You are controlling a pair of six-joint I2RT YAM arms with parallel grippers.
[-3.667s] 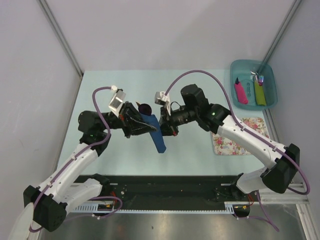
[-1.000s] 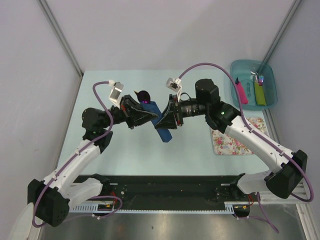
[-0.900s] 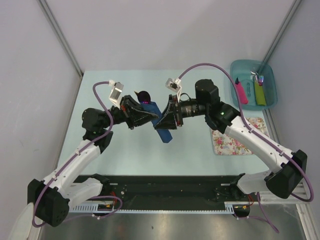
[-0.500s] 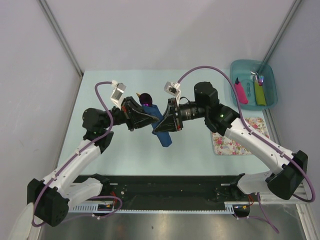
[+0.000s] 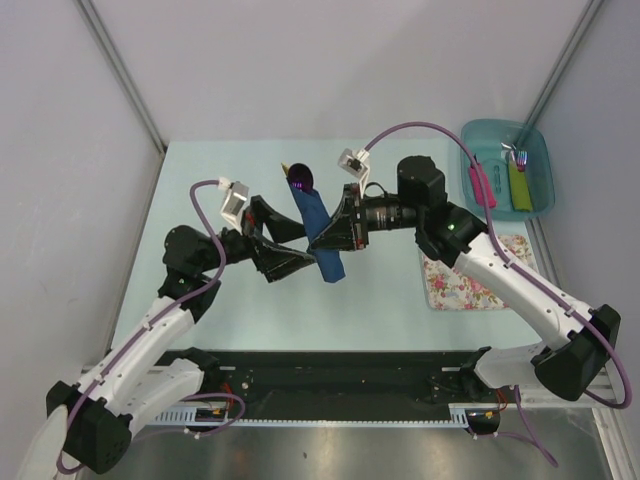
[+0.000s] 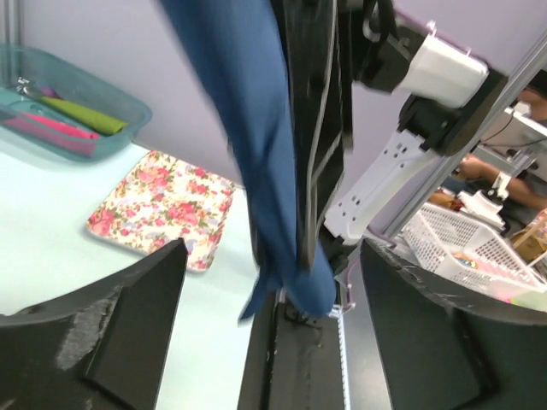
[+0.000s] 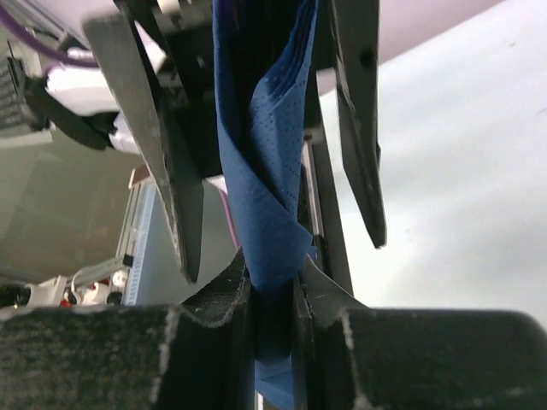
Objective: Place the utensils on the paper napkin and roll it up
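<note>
The dark blue paper napkin is rolled into a tube and hangs in the air over the table's middle. The purple spoon bowl sticks out of its far end, with a slim tan tip beside it; the rest of the utensils is hidden inside. My right gripper is shut on the roll, which is pinched between its pads. To the left of the roll my left gripper stands open. In the left wrist view the roll hangs in front of its spread fingers, untouched.
A teal bin at the back right holds cutlery rolled in pink and green napkins. A floral mat lies under the right forearm. The black rail runs along the near edge.
My left gripper has opened and let go of the roll. The right gripper keeps the roll, which has swung more upright and toward the far side.
</note>
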